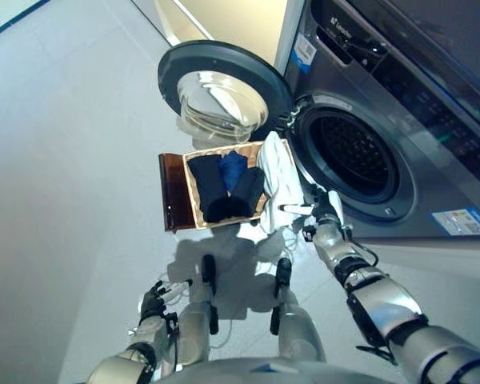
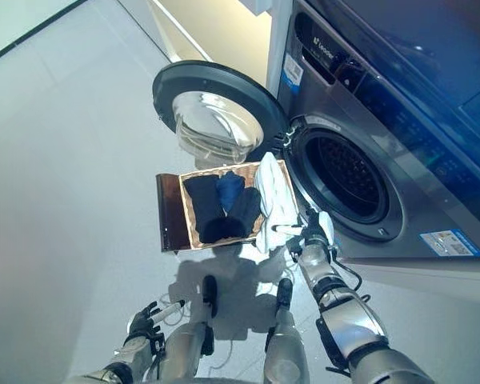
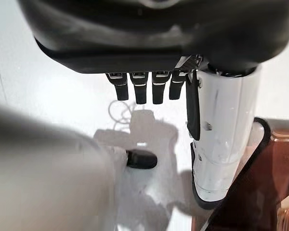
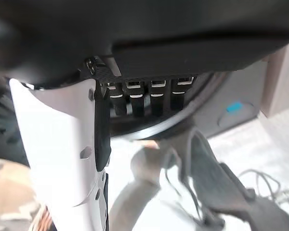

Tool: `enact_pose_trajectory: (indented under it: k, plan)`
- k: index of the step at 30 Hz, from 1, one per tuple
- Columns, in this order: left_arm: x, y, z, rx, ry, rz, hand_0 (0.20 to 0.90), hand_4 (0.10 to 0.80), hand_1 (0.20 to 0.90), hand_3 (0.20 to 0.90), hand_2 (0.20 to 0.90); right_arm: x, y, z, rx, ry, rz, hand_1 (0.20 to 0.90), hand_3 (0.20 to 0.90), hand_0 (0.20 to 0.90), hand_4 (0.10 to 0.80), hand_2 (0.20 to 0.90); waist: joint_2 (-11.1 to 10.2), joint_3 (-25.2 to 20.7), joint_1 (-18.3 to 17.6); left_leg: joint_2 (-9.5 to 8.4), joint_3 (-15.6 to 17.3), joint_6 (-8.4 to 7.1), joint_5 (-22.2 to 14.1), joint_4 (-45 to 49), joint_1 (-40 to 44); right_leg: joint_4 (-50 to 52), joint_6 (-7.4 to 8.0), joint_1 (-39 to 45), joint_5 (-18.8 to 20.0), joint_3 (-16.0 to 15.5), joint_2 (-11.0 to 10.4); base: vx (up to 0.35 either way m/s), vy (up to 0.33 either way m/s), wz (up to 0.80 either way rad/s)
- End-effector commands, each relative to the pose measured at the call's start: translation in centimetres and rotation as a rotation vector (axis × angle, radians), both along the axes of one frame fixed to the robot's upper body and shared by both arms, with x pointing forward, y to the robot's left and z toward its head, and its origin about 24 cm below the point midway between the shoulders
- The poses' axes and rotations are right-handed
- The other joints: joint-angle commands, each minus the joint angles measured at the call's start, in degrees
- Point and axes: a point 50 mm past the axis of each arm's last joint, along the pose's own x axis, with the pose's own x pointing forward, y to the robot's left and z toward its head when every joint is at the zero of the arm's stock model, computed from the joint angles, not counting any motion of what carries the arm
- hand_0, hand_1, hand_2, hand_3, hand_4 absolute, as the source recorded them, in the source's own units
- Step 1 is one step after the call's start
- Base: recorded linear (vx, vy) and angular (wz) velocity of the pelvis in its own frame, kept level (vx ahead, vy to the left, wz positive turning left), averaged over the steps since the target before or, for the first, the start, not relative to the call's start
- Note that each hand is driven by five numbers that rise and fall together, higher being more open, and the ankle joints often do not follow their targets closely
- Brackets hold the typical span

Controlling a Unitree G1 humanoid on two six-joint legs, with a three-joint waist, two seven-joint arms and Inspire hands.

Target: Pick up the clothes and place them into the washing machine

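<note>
The washing machine (image 1: 400,120) stands with its door (image 1: 220,92) swung wide. Just before it on a small wooden table, a basket (image 1: 194,192) holds dark clothes (image 1: 224,188), and a white garment (image 1: 278,180) drapes over its rim nearest the drum. The right hand (image 1: 324,212) reaches beside that garment, fingers (image 4: 135,98) straight and spread, holding nothing. The left hand (image 1: 154,302) hangs low, well apart from the basket, fingers relaxed.

Brown table (image 1: 170,192) under wicker basket (image 1: 194,194), pale floor (image 1: 64,160).
</note>
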Motion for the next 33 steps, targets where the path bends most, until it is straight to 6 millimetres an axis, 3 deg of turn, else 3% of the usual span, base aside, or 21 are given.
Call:
enact_pose_trajectory:
  k: [1, 13, 21, 25, 28, 33]
  plan:
    - [-1.1, 0.8, -0.2, 0.046, 0.023, 0.022, 0.900, 0.800, 0.900, 0.900, 0.900, 2.8, -0.7, 4.7, -0.009, -0.190, -0.042, 0.900, 0.900, 0.900, 0.800, 0.900, 0.31, -0.06, 0.40, 2.58, -0.07, -4.84, -0.20, 0.52, -0.60, 2.66, 1.29, 2.31, -5.12, 0.68, -1.25, -0.026, -0.002, 0.03]
    - [-1.0, 1.1, 0.0, 0.032, -0.018, 0.065, 0.900, 0.800, 0.900, 0.900, 0.900, 5.4, -2.2, 10.5, -0.087, -0.341, -0.068, 0.900, 0.900, 0.900, 0.800, 0.900, 1.48, 1.55, 0.95, 2.14, -1.00, -5.26, 0.95, -0.46, -2.83, 3.40, 1.56, -0.45, -4.10, 0.11, -1.69, -0.017, 0.008, 0.05]
    - [-0.2, 1.1, 0.3, 0.020, -0.055, 0.075, 0.900, 0.800, 0.900, 0.900, 0.900, 6.8, -1.5, 14.1, -0.125, -0.422, -0.036, 0.900, 0.900, 0.900, 0.800, 0.900, 2.00, 3.39, 1.28, 1.71, -1.53, -5.31, 1.51, -0.46, -4.44, 4.27, 1.75, -2.04, -3.82, -0.20, -2.08, -0.005, 0.004, 0.01]
    - [0.0, 1.1, 0.4, 0.020, -0.057, 0.067, 0.900, 0.800, 0.900, 0.900, 0.900, 7.2, -1.1, 14.9, -0.130, -0.434, -0.021, 0.900, 0.900, 0.900, 0.800, 0.900, 1.94, 3.82, 1.43, 1.57, -2.00, -5.33, 1.62, -0.46, -4.98, 4.34, 1.76, -2.35, -3.74, -0.44, -2.10, -0.007, 0.005, 0.06]
    - [0.4, 0.9, 0.5, 0.021, -0.067, 0.065, 0.900, 0.800, 0.900, 0.900, 0.900, 7.6, 0.4, 15.3, -0.121, -0.441, 0.018, 0.900, 0.900, 0.900, 0.800, 0.900, 1.84, 4.34, 1.89, 1.43, -2.51, -5.34, 1.83, -0.46, -5.62, 4.53, 1.77, -2.84, -3.57, -0.69, -2.06, -0.010, 0.009, 0.07]
    - [0.5, 1.0, 0.5, 0.028, -0.061, 0.064, 0.900, 0.800, 0.900, 0.900, 0.900, 7.6, 2.1, 14.3, -0.085, -0.413, 0.060, 0.900, 0.900, 0.900, 0.800, 0.900, 1.76, 4.48, 2.23, 1.22, -3.19, -5.15, 1.87, -0.46, -5.72, 4.96, 1.77, -2.76, -3.79, -0.99, -2.16, -0.003, 0.004, 0.08]
